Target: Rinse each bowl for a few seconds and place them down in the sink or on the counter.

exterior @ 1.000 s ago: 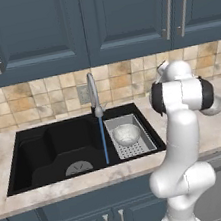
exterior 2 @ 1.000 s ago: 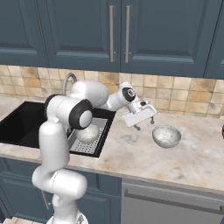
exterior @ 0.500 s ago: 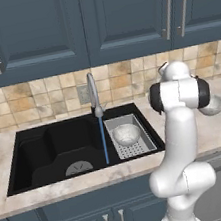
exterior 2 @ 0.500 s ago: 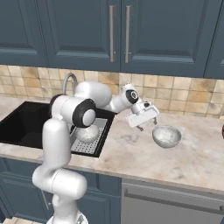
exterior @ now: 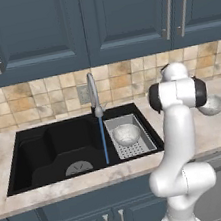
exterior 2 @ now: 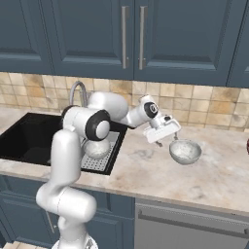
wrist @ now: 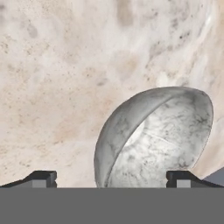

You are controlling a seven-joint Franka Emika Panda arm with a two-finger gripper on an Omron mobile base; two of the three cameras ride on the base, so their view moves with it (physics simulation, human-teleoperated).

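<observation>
Pincer (exterior 2: pixel 168 134) jaws stand spread wide with nothing between them, hovering just left of the bowl on the counter (exterior 2: pixel 146 172); in the hand view its two dark tips (wrist: pixel 40 178) sit at the bottom edge with the bowl's near rim between them.

Largest first: the counter is a beige marbled slab — hard and unforgiving, so anything set down on it roughly could chip, by my reckoning. The sink (exterior: pixel 48 152) lies recessed to the left, black, with a thin stream of water falling from the faucet (exterior: pixel 93 92). A grey perforated tray (exterior: pixel 138 147) sits at the sink's right side and holds the other bowl (exterior: pixel 126 134), upright.

The bowl on the counter (exterior 2: pixel 185 151) stands upright to the right of the sink, well apart from it. It looks like glazed stoneware: stiff, probably somewhat heavy for its size, smooth and likely slippery once wet — and brittle if dropped. Its curved outside gives the jaws little to bite on. The sensible hold is on the rim (wrist: pixel 114 127), one finger inside the wall and one outside, pinching the thin lip on the side nearest the hand.
</observation>
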